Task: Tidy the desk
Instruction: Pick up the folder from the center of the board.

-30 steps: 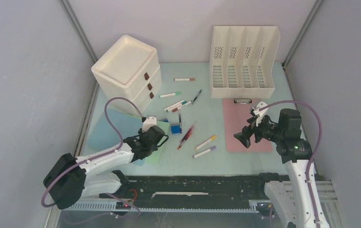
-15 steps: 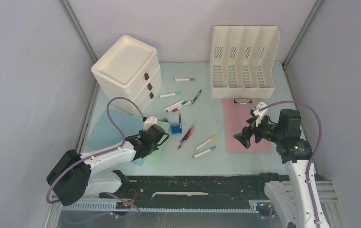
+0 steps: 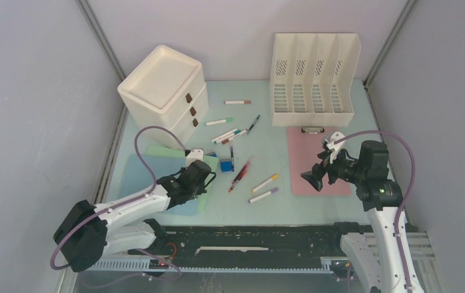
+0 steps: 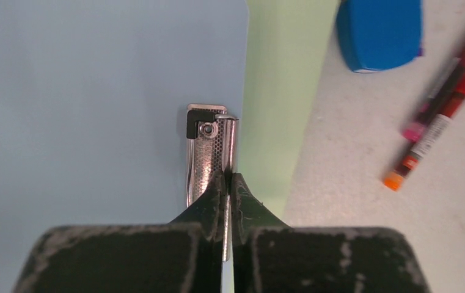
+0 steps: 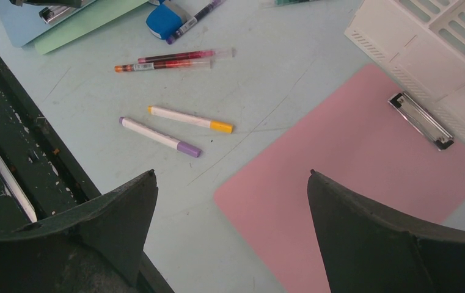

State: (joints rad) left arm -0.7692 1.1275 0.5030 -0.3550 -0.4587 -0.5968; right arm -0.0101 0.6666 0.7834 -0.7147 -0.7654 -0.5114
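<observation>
The desk (image 3: 278, 143) is a pale mint tabletop strewn with stationery. At its left, a blue clipboard (image 3: 137, 177) (image 4: 95, 91) lies on a green clipboard (image 3: 164, 151) (image 4: 278, 91). My left gripper (image 3: 200, 178) (image 4: 230, 177) is shut on the blue clipboard's metal clip (image 4: 208, 152), a thin metal tab pinched between its fingertips. My right gripper (image 3: 311, 177) (image 5: 231, 173) hangs open above the left edge of a pink clipboard (image 3: 324, 165) (image 5: 364, 165), holding nothing.
Several pens and markers (image 3: 242, 172) (image 5: 175, 61) and a small blue box (image 3: 225, 165) (image 4: 379, 30) lie mid-desk. A cream drawer unit (image 3: 162, 85) stands back left, a cream file rack (image 3: 314, 73) back right. A black slotted rail (image 3: 248, 238) runs along the front edge.
My left gripper has closed onto the blue clipboard's clip. The blue clipboard has shifted slightly toward the front, baring a strip of the green one behind it. The right arm has not moved.
</observation>
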